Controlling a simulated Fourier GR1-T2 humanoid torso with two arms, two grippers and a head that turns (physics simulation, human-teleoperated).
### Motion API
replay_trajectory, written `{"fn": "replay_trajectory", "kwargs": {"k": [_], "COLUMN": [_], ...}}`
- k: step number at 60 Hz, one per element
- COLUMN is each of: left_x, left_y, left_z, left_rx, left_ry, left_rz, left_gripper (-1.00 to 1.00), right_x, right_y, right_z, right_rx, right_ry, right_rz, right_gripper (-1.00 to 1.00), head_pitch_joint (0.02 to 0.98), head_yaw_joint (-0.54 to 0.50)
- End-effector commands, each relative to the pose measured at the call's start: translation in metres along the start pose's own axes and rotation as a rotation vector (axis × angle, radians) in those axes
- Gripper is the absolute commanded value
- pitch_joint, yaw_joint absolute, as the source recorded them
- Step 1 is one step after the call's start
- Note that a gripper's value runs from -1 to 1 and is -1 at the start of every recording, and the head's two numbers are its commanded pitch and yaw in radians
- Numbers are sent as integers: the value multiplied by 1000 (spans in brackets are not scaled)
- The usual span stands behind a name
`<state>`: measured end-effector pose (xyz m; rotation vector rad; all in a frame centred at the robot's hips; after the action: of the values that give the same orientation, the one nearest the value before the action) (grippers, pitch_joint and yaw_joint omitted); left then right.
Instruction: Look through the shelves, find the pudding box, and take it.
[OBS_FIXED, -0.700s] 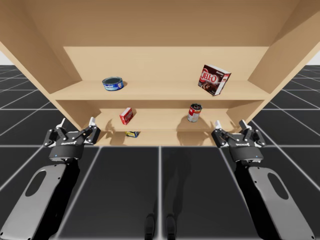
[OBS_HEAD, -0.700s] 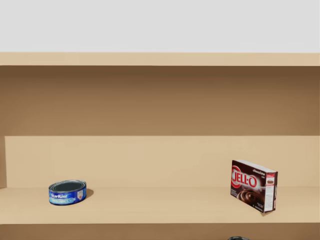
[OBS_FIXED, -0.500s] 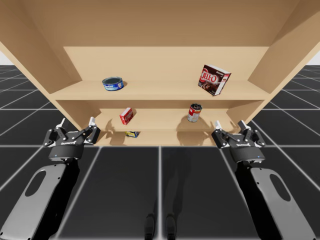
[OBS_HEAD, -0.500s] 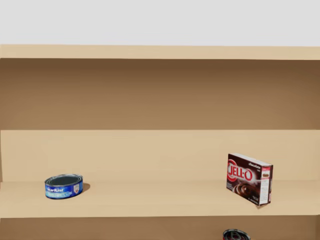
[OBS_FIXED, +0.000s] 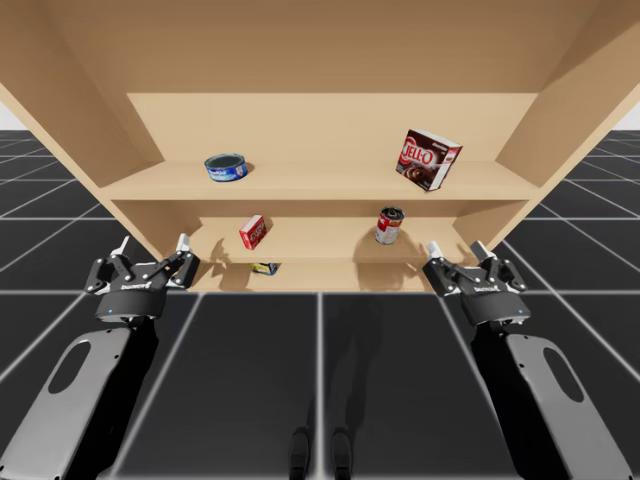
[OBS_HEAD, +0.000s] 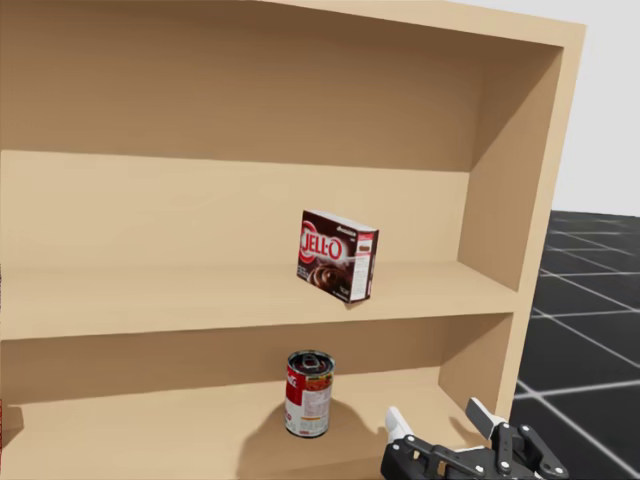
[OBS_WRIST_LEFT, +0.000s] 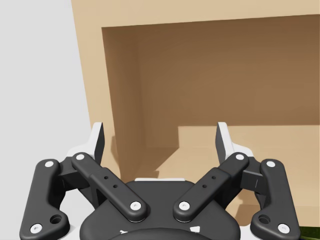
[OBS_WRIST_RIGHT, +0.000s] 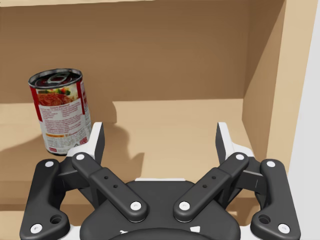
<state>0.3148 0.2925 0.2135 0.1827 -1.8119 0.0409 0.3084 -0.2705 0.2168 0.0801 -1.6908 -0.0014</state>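
Right gripper (OBS_WRIST_RIGHT: 160, 132): fingers apart, nothing between, held before lower shelf (OBS_WRIST_RIGHT: 175, 125). Left gripper (OBS_WRIST_LEFT: 160, 132): fingers apart, empty, facing left end of tan wooden shelf unit (OBS_FIXED: 320, 125).
Red-labelled metal can (OBS_WRIST_RIGHT: 59, 112) noted upright on lower shelf, ahead of right gripper, off to one side.
Dark brown-and-red cardboard pudding box (OBS_HEAD: 337, 255) located on upper shelf (OBS_HEAD: 200, 300), right part, above can, turned corner-on.
Risks judged: can knocked if reach swung sideways; shelf lip struck if rise made too close; box toppled if met by one finger first.
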Motion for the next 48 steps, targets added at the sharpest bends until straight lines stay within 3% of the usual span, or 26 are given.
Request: {"fn": "replay_trajectory", "kwargs": {"k": [1,11,15,18,21,29,39,41,48], "left_x": [0,0,0,0,0,0,-1,0,-1], "left_y": [0,1,1,1,1,2,2,2,2], "left_z": [0,0,0,0,-1,-1,-2,-2,-3], "left_rx": [0,1,1,-2,-5,-10,-10,-10,-14], "left_ry": [1,6,6,7,7,6,-2,-3,-4], "left_rz": [-1,4,5,5,4,4,7,11,12], "left_gripper": [-1000,-1000,-1000,-1000,-1000,-1000,-1000,-1000,-1000], "right_x": [3,23,34,46,55,95,132,137,147], "right_y": [0,8,13,19,22,33,44,46,50], "right_z": [1,16,23,29,32,41,41,37,22], "right_rx": [8,32,60,73,89,118,150,161,166], "right_ry": [-5,-15,-9,-20,-19,-79,-136,-137,-150], "right_rz": [-12,-2,-24,9,21,103,141,133,161], "right_gripper": [-1000,-1000,-1000,-1000,-1000,-1000,-1000,-1000,-1000], "head_pitch_joint": [261,263,266,264,263,258,259,260,258], "head_yaw_joint": [-310,-298,-291,-286,-286,-286,-276,-275,-275]}}
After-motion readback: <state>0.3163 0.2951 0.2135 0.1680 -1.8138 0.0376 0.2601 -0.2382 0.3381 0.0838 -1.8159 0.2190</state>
